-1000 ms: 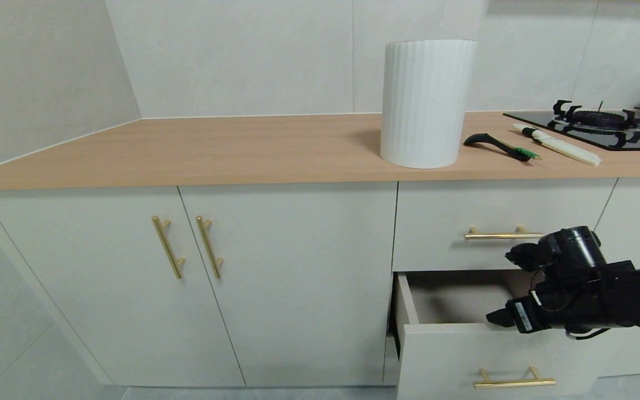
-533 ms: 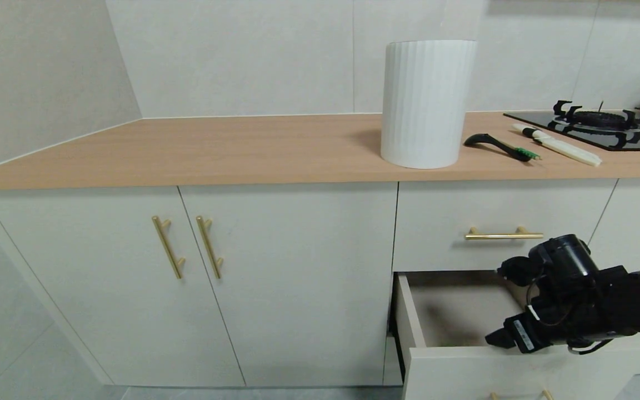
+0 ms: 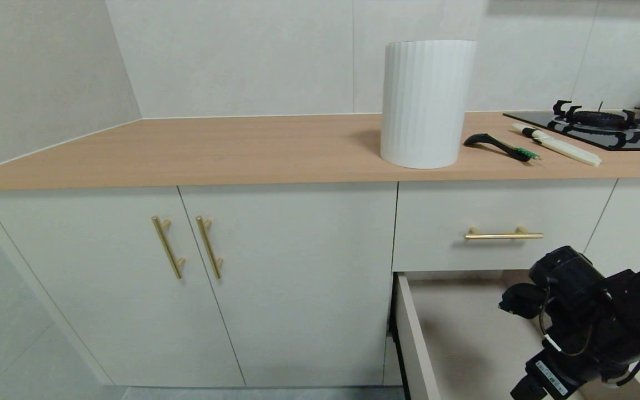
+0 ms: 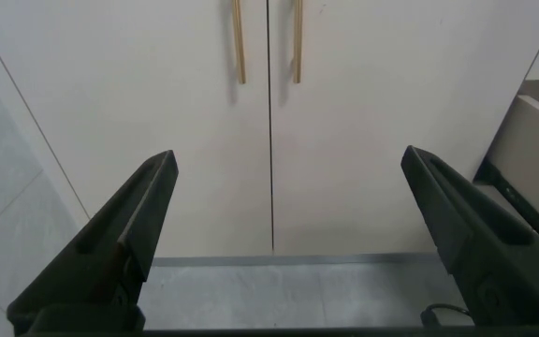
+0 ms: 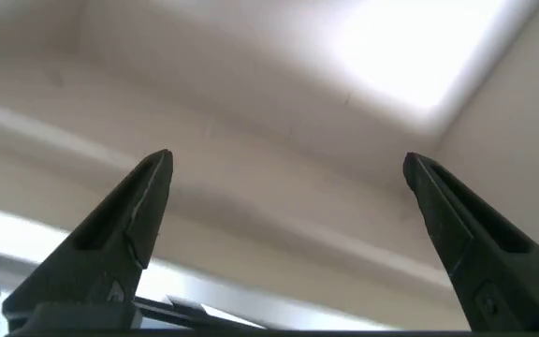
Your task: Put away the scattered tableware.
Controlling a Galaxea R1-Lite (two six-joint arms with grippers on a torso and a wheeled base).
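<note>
Bench: wooden top, carrying a white ribbed canister that stands upright.

Cupboard doors: below and to the left of the canister, both closed.

Lower drawer: below the canister and slightly to its right, pulled well out. The upper drawer above it is closed.

Hob: set in the bench well to the right of the canister.

Right tool: over the open drawer, fingers spread, grasping nothing.

Left tool: low, facing the cupboard doors, fingers spread, grasping nothing.

White utensil: flat on the bench to the right of the canister, beside the hob edge.

Black-handled utensil: green-tipped, flat on the bench between the canister and the white utensil.
</note>
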